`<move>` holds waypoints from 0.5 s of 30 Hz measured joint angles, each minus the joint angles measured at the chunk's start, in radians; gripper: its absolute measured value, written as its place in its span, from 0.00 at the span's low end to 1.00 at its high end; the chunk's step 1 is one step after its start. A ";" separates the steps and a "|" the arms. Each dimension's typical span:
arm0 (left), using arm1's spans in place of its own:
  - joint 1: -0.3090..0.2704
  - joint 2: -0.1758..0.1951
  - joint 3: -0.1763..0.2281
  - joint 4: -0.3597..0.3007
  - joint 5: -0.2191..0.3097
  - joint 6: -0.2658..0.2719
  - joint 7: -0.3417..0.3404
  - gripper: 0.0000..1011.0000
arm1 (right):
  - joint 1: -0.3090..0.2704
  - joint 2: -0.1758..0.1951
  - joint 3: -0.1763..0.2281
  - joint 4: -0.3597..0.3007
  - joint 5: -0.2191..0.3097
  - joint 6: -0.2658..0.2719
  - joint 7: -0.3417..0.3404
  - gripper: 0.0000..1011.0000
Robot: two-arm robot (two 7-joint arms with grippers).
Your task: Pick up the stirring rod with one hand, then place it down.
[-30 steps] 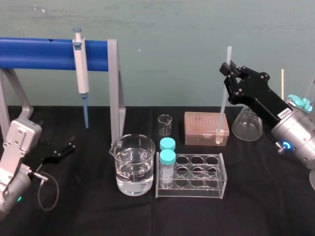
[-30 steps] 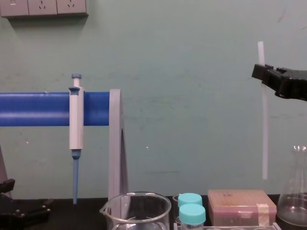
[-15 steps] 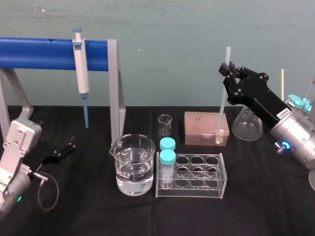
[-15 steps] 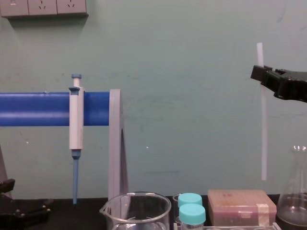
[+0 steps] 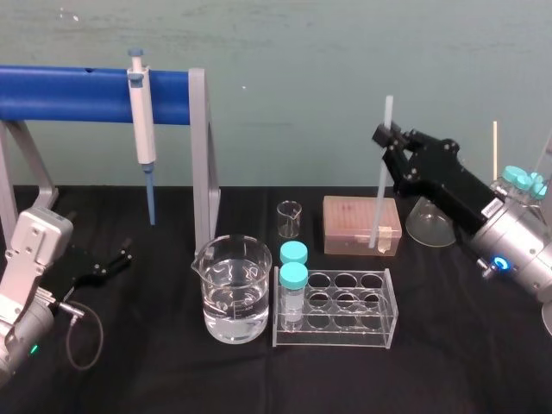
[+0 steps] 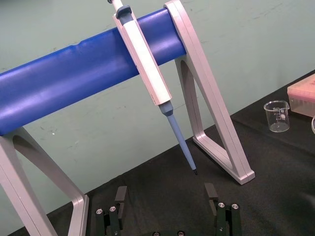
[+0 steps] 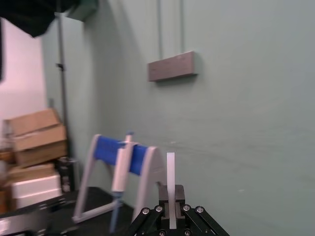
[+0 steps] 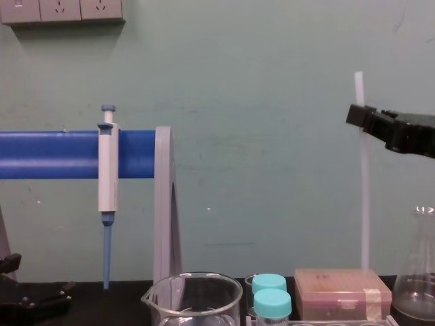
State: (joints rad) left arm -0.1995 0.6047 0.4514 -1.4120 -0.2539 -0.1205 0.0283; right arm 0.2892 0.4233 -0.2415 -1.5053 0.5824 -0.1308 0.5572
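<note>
A small white label [image 5: 493,209] on the body of the right gripper [image 5: 385,136] carries print too small to read. The markings on the small beaker [image 5: 289,218] cannot be read either.

Since a second ago the right gripper has shifted left and come lower, carrying the stirring rod [image 5: 380,185] with it. In the chest view the rod's lower end then hung well above the pinkish box [image 8: 340,288]; it now reaches the level of the box's top. Whether it touches the box cannot be told.

The right gripper is above the back right part of the black table [image 5: 172,371], its jaws clamped on the rod. The rod stands nearly upright. The jaws grip it near its upper end, so a short piece sticks up above them and the long rest hangs below, over the box. From the right wrist the rod [image 7: 171,167] rises straight up between the closed jaws.

The left gripper [image 5: 123,256] rests low by the table's left edge, jaws apart, in the same place as before. Behind it the pipette [image 5: 140,121] hangs on the blue bar [image 5: 69,93] at the back left.
</note>
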 joint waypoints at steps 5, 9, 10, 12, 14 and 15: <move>0.000 0.000 0.000 0.000 0.000 0.000 0.000 0.99 | 0.018 0.010 -0.027 0.058 0.054 -0.019 0.099 0.06; 0.000 0.000 0.000 0.000 0.000 0.000 0.000 0.99 | 0.031 0.009 -0.050 0.103 0.057 -0.039 0.121 0.06; 0.000 0.000 0.000 0.000 0.000 0.000 0.000 0.99 | 0.033 0.008 -0.054 0.112 0.057 -0.042 0.123 0.06; 0.000 0.000 0.000 0.000 0.000 0.000 0.000 0.99 | 0.040 0.004 -0.066 0.136 0.057 -0.053 0.126 0.06; 0.000 0.000 0.000 0.000 0.000 0.000 0.000 0.99 | 0.044 0.001 -0.073 0.148 0.055 -0.060 0.126 0.06; 0.000 0.000 0.000 0.000 0.000 0.000 0.000 0.99 | 0.048 -0.003 -0.079 0.162 0.052 -0.068 0.126 0.06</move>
State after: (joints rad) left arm -0.1995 0.6047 0.4514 -1.4120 -0.2539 -0.1205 0.0283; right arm 0.3376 0.4204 -0.3207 -1.3432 0.6349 -0.1984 0.6829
